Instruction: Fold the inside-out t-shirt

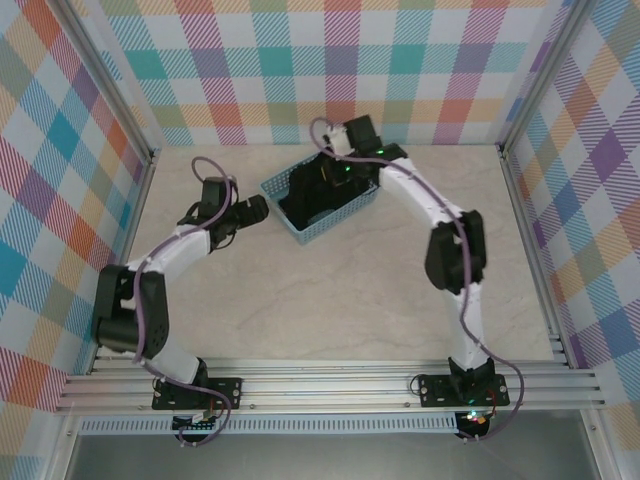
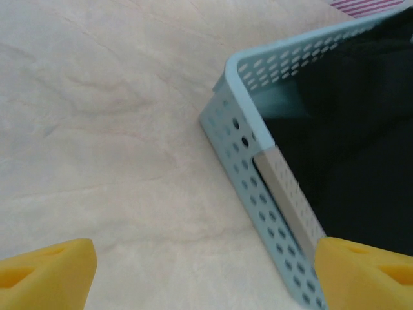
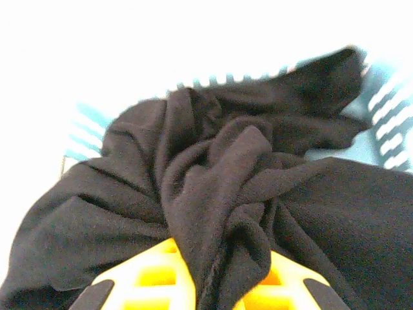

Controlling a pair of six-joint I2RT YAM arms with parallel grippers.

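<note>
Pastel checked walls around a pale marbled surface (image 1: 330, 310). From above: light blue basket (image 1: 345, 220) at upper centre, black t-shirt (image 1: 310, 195) heaped inside. Left arm (image 1: 170, 252) bent low, reaching right, just short of the basket's left corner. Right arm (image 1: 420, 200) arched over, wrist dipped into the basket.

From the left wrist: left jaws wide apart, yellow fingertips (image 2: 45, 278) in both lower corners, basket corner between.

From the right wrist: right jaws clamped on a bunched fold of t-shirt, bottom centre.
</note>
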